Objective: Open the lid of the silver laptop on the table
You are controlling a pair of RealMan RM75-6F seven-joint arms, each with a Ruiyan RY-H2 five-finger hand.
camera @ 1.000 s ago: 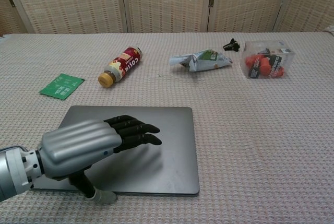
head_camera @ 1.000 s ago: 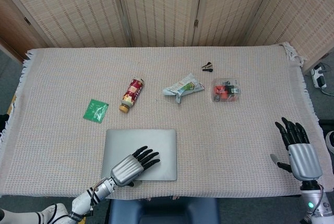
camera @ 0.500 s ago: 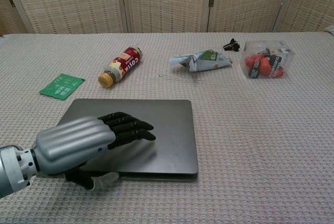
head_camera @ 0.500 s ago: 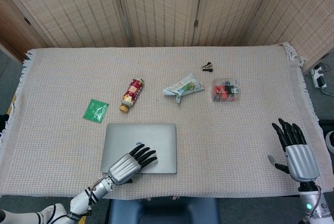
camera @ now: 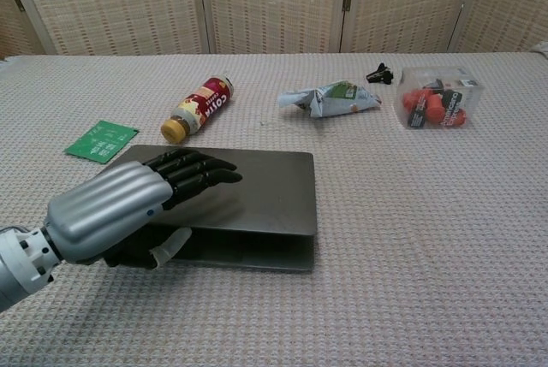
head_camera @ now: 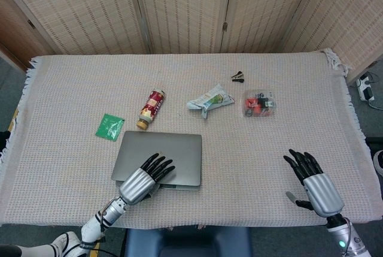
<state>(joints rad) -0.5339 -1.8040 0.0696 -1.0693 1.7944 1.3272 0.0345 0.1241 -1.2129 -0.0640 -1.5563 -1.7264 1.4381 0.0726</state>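
The silver laptop (head_camera: 170, 152) (camera: 265, 196) lies near the table's front edge, its lid raised a little at the front so a dark gap shows over the base. My left hand (head_camera: 142, 180) (camera: 128, 209) grips the lid's front edge, fingers lying on top and the thumb under the edge. My right hand (head_camera: 313, 184) hovers open over the cloth at the front right, far from the laptop, fingers spread; the chest view does not show it.
Behind the laptop lie a brown bottle (head_camera: 151, 109) (camera: 197, 108) on its side, a green packet (head_camera: 109, 126) (camera: 101, 141), a crumpled snack bag (head_camera: 209, 100) (camera: 330, 97), a clear box of red items (head_camera: 259, 103) (camera: 437, 100) and a small black clip (head_camera: 238, 77) (camera: 379, 73).
The laptop lid has lifted from flat to partly raised at its front edge, with my left hand rising on it. My right hand has moved left and nearer the table's front.
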